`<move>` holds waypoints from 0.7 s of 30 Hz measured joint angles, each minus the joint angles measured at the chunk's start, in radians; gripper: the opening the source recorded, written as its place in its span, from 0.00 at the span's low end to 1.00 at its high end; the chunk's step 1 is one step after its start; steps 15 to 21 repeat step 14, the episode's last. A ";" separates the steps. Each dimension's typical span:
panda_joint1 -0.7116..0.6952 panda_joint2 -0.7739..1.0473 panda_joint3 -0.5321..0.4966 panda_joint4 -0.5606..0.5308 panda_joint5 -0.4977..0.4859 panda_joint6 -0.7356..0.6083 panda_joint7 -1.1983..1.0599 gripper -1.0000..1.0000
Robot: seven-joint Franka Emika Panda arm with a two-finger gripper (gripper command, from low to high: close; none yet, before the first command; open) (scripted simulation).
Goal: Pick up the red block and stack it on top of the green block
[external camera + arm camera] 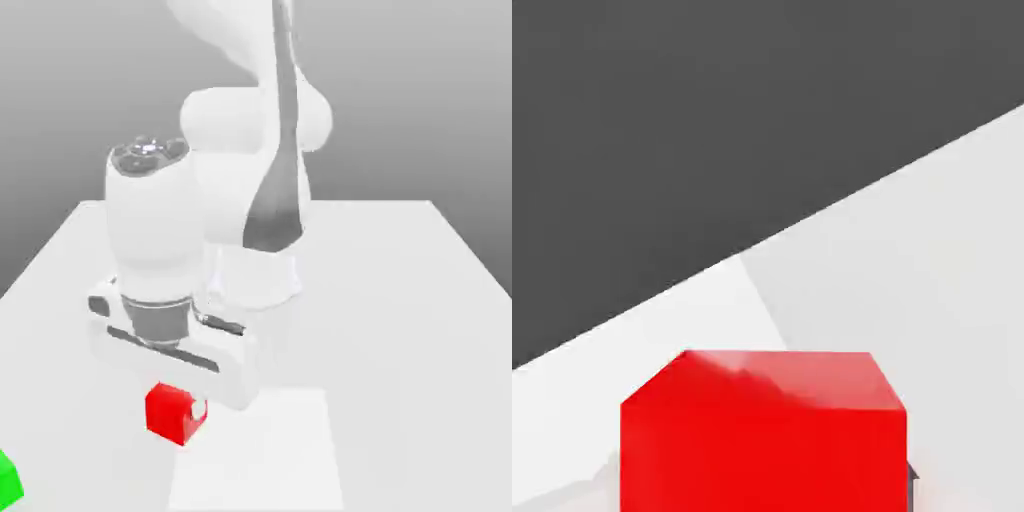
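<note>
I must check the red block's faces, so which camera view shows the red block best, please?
The hand view: there the red block appears large, though cut off by the picture's edge. The exterior view shows it smaller, under the gripper.

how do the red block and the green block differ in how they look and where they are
The red block is red, the green block green. The red block sits at the gripper, while the green block lies away from it, cut off by the exterior view's left edge. Both have plain faces.
</note>
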 joint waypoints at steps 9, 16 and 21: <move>-0.152 0.218 -0.124 0.273 0.131 -0.080 0.211 0.00; -0.173 0.284 -0.101 0.284 0.167 -0.027 0.192 1.00; -0.173 0.284 -0.101 0.284 0.167 -0.027 0.192 1.00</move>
